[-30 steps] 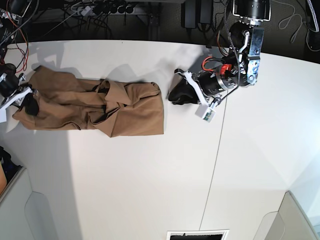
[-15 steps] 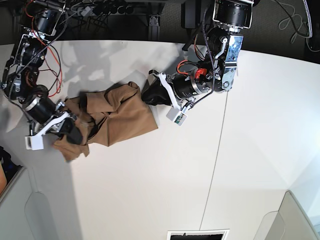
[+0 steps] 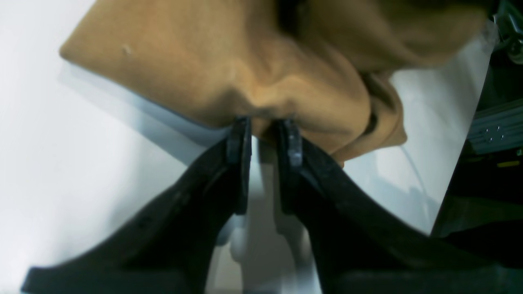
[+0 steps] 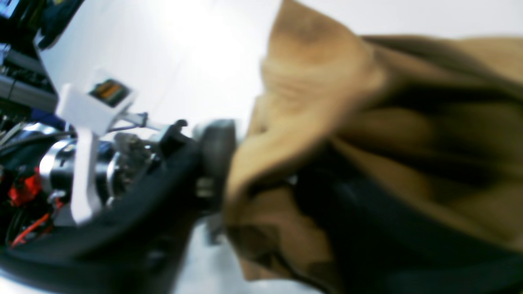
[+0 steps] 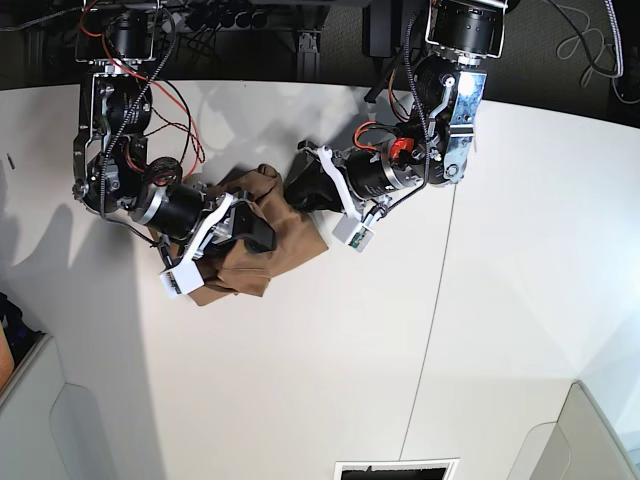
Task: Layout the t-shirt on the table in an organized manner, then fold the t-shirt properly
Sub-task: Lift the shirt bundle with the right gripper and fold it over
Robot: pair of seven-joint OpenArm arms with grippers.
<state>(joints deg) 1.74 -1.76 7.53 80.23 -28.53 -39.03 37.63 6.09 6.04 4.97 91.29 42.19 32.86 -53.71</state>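
Note:
The tan t-shirt (image 5: pixel 285 245) lies bunched in a crumpled heap on the white table (image 5: pixel 300 380), left of centre. My left gripper (image 5: pixel 296 188) sits at the heap's upper right edge. In the left wrist view its jaws (image 3: pixel 264 126) are nearly closed and pinch a puckered edge of the t-shirt (image 3: pixel 204 69). My right gripper (image 5: pixel 255 232) is on the heap's left part. In the blurred right wrist view it (image 4: pixel 261 171) is partly open, with t-shirt cloth (image 4: pixel 327 94) draped over and between its dark fingers. The two grippers are close together.
A thin dark seam (image 5: pixel 430 330) runs down the table right of the arms. Cables and power strips (image 5: pixel 215 18) lie behind the far edge. Grey panels stand at the lower left (image 5: pixel 40 420) and lower right (image 5: pixel 590 440) corners, and a dark vent (image 5: pixel 395 470) is at the front edge.
My right gripper has dragged the t-shirt from the far left toward the centre, bunching it into a heap. My left gripper has moved left onto the shirt's right edge and closed on it.

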